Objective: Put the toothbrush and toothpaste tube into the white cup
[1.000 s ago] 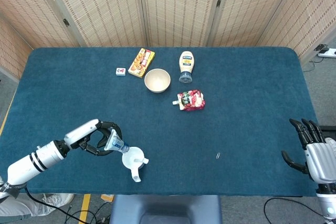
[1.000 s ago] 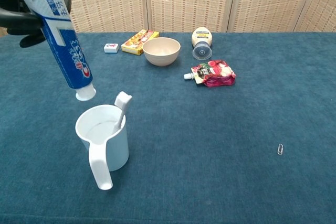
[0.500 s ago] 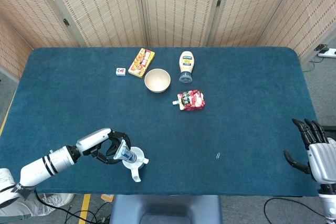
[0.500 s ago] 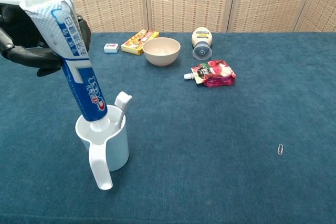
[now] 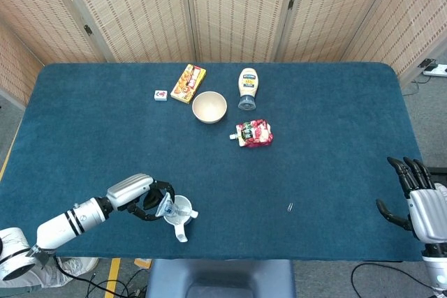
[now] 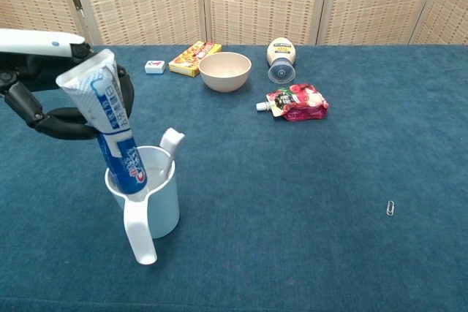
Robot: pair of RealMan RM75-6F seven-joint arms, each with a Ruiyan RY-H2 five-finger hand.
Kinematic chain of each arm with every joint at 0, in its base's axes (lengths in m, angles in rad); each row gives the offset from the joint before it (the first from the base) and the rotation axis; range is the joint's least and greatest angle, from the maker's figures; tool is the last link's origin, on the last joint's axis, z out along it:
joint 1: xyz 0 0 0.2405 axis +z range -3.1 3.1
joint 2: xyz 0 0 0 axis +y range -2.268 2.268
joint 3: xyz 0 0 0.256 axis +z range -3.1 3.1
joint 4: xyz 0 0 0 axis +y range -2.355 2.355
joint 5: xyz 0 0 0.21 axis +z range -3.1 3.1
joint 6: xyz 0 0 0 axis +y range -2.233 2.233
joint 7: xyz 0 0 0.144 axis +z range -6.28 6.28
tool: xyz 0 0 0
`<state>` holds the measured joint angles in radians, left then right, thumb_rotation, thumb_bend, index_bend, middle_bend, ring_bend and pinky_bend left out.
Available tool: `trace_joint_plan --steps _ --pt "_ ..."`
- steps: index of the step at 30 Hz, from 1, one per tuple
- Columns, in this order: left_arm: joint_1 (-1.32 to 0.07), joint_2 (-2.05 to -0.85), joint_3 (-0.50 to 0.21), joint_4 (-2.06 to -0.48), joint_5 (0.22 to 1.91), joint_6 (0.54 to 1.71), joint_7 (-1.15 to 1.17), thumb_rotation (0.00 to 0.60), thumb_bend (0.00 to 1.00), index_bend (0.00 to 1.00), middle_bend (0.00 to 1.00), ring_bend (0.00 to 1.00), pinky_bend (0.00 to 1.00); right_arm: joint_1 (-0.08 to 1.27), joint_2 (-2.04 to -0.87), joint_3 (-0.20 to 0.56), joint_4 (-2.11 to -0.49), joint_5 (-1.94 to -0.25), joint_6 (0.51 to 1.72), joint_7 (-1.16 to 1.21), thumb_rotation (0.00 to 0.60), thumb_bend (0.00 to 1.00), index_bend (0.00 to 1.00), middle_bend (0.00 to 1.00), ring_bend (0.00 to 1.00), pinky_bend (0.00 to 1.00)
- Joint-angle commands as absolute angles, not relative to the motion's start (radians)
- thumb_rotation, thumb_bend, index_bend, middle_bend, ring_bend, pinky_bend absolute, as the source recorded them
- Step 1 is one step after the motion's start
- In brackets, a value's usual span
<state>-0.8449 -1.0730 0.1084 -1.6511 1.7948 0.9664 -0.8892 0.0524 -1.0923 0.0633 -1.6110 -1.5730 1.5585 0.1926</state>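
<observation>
The left hand [image 6: 44, 104] holds the toothpaste tube [image 6: 110, 129] by its upper, flat end, with the dark fingers [image 6: 69, 126] curled around it. The tube stands cap down inside the white cup [image 6: 146, 199] and leans a little to the left; its lower part is below the rim. In the head view the left hand [image 5: 147, 200] is just beside the cup [image 5: 180, 211], at the near-left part of the table.

The toothbrush [image 6: 170, 150] is in the same cup, with the bristle head sticking up over the rim on the right side of the tube. The cup handle points toward the near edge of the table.

The right hand [image 5: 415, 197] shows only in the head view, over the right edge of the table, well apart from everything. Its fingers are spread and point toward the far side, and it holds nothing.

On the blue table cloth [image 6: 292, 239], at the far side, there are a beige bowl [image 6: 224, 71], a yellow snack box [image 6: 194, 58] and a small white block [image 6: 154, 66] to its left. A mayonnaise bottle [image 6: 280, 56] lies to the right of the bowl, and a red pouch [image 6: 296, 102] lies nearer than the bottle. A paper clip [image 6: 390, 208] lies alone at the near right.
</observation>
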Motion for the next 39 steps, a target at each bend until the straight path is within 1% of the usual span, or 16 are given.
trace_joint_plan --steps 1,5,7,12,15,19,21,25,26,29,30,33,36,39 --pt "-0.845 -1.096 0.111 -1.641 1.773 0.937 -0.827 0.6 0.38 0.58 0.86 0.76 0.71 0.052 -1.093 0.063 -1.611 -1.573 1.559 0.193 0.6 0.23 0.09 0.13 0.07 0.03" --pt "-0.844 -1.111 0.11 -1.639 1.752 0.921 -0.777 0.6 0.38 0.56 0.86 0.76 0.71 0.05 -1.092 0.063 -1.61 -1.57 1.56 0.194 0.6 0.23 0.09 0.13 0.07 0.03" --pt "-0.843 -1.114 0.11 -1.64 1.748 0.919 -0.759 0.6 0.38 0.52 0.86 0.75 0.71 0.05 -1.092 0.063 -1.61 -1.569 1.56 0.194 0.6 0.23 0.09 0.13 0.07 0.03" --pt "-0.843 -1.115 0.113 -1.645 1.743 0.914 -0.724 0.6 0.36 0.28 0.85 0.74 0.71 0.05 -1.093 0.064 -1.609 -1.569 1.561 0.195 0.6 0.23 0.09 0.13 0.07 0.03" --pt "-0.841 -1.112 0.114 -1.647 1.741 0.921 -0.714 0.6 0.34 0.15 0.84 0.73 0.71 0.05 -1.093 0.064 -1.609 -1.569 1.562 0.195 0.6 0.23 0.09 0.13 0.07 0.03" --pt "-0.831 -1.1 0.109 -1.658 1.737 0.95 -0.714 0.6 0.3 0.06 0.81 0.71 0.71 0.048 -1.093 0.066 -1.609 -1.571 1.568 0.196 0.6 0.23 0.09 0.13 0.07 0.03" --pt "-0.824 -1.091 0.104 -1.663 1.733 0.969 -0.721 0.6 0.29 0.03 0.76 0.67 0.71 0.048 -1.093 0.066 -1.609 -1.572 1.569 0.197 0.6 0.23 0.09 0.13 0.07 0.03" --pt "-0.8 -1.064 0.084 -1.666 1.704 1.022 -0.739 0.6 0.28 0.02 0.59 0.52 0.69 0.048 -1.093 0.067 -1.609 -1.572 1.571 0.197 0.6 0.23 0.09 0.13 0.07 0.03" --pt "-0.793 -1.054 0.077 -1.662 1.689 1.033 -0.747 0.6 0.28 0.02 0.54 0.47 0.67 0.047 -1.092 0.067 -1.61 -1.573 1.573 0.197 0.6 0.23 0.09 0.13 0.07 0.03" --pt "-0.76 -1.044 0.043 -1.637 1.617 1.072 -0.761 0.6 0.28 0.06 0.45 0.38 0.59 0.046 -1.09 0.068 -1.612 -1.574 1.576 0.2 0.6 0.23 0.09 0.13 0.07 0.03" --pt "-0.748 -1.045 0.031 -1.626 1.587 1.083 -0.756 0.6 0.28 0.09 0.44 0.35 0.55 0.046 -1.088 0.068 -1.613 -1.574 1.576 0.201 0.6 0.23 0.09 0.13 0.07 0.03" --pt "-0.702 -1.048 -0.001 -1.599 1.487 1.112 -0.714 0.6 0.28 0.14 0.43 0.33 0.48 0.046 -1.084 0.068 -1.616 -1.574 1.575 0.202 0.6 0.23 0.09 0.13 0.07 0.03" --pt "-0.655 -1.056 -0.022 -1.574 1.388 1.129 -0.646 0.6 0.28 0.2 0.42 0.32 0.48 0.047 -1.08 0.069 -1.616 -1.573 1.573 0.204 0.6 0.23 0.09 0.13 0.07 0.03" --pt "-0.6 -1.089 -0.038 -1.546 1.27 1.167 -0.481 0.6 0.28 0.23 0.42 0.32 0.47 0.046 -1.079 0.071 -1.614 -1.567 1.574 0.209 0.6 0.23 0.09 0.13 0.07 0.03"
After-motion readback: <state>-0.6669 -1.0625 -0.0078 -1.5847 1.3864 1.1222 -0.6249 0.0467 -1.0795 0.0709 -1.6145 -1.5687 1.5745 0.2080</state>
